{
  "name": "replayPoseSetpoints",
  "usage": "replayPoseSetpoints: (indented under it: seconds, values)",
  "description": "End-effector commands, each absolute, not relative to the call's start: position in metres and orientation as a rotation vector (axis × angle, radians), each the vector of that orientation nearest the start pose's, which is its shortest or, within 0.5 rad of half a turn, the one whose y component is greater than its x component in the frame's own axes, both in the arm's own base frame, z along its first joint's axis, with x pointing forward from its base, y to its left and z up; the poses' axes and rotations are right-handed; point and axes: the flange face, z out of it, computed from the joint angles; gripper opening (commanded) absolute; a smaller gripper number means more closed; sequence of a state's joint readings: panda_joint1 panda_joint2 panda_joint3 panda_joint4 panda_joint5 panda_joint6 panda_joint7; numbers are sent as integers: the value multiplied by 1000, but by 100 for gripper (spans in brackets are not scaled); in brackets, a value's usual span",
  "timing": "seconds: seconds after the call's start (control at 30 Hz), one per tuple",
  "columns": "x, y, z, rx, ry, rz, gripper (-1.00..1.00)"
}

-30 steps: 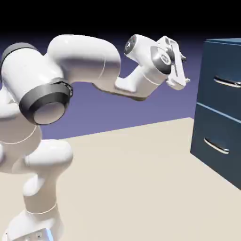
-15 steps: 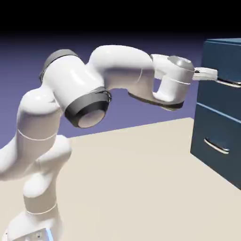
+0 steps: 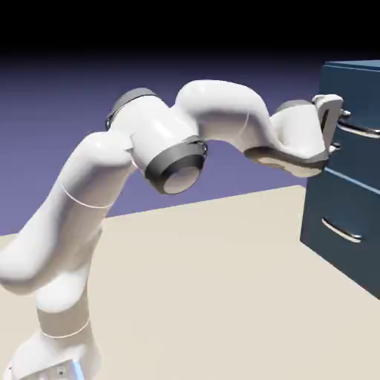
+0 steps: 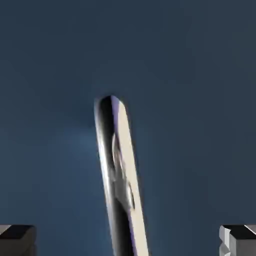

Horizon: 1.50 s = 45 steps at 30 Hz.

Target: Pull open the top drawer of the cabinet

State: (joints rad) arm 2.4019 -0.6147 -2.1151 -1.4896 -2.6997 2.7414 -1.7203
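Navy-blue panelling fills the hand view, and it is the flat front of the top drawer (image 4: 190, 75), seen straight ahead of the pincer (image 4: 128, 240). The 2 grey fingertips (image 4: 17, 239) are shown at the bottom corners of that view, spread wide, with nothing gripped between them. A silver bar handle (image 4: 120, 175) is seen in the gap between the fingertips, running up from the bottom edge and leaning slightly, its rounded end lying beyond the tips. The bar is set a little nearer the left tip than the right, and neither tip is touching it.

In the exterior view the pincer (image 3: 335, 125) is held level at the front of the cabinet (image 3: 349, 223), right at the near end of the top drawer's handle (image 3: 364, 130). Whether metal is met there cannot be told from this side. The top drawer (image 3: 356, 152) is seen flush with the cabinet front, not pulled out. Below the pincer, well apart from it, the lower drawer (image 3: 338, 215) is seen with its own silver handle (image 3: 341, 231). The white arm (image 3: 148, 156) is arched behind the pincer over the beige table (image 3: 223, 297).
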Motion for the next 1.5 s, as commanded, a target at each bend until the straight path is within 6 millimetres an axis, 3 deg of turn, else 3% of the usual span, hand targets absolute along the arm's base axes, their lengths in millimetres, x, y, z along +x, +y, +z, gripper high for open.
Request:
replayPoseSetpoints:
  seconds: [0.0,0.23,0.27,0.5,0.9,1.03,1.23,1.47]
  values:
    - [704,63,496,-613,1481,-612,0]
    - [748,63,495,-615,1482,-613,0]
    - [748,63,495,-615,1482,-613,-100]
    - [711,63,495,-615,1482,-613,-100]
    - [614,63,495,-615,1482,-613,-100]
    - [590,63,495,-614,1482,-613,-100]
    - [573,62,491,-614,1492,-610,-100]
    - [568,60,474,-617,1525,-596,-100]
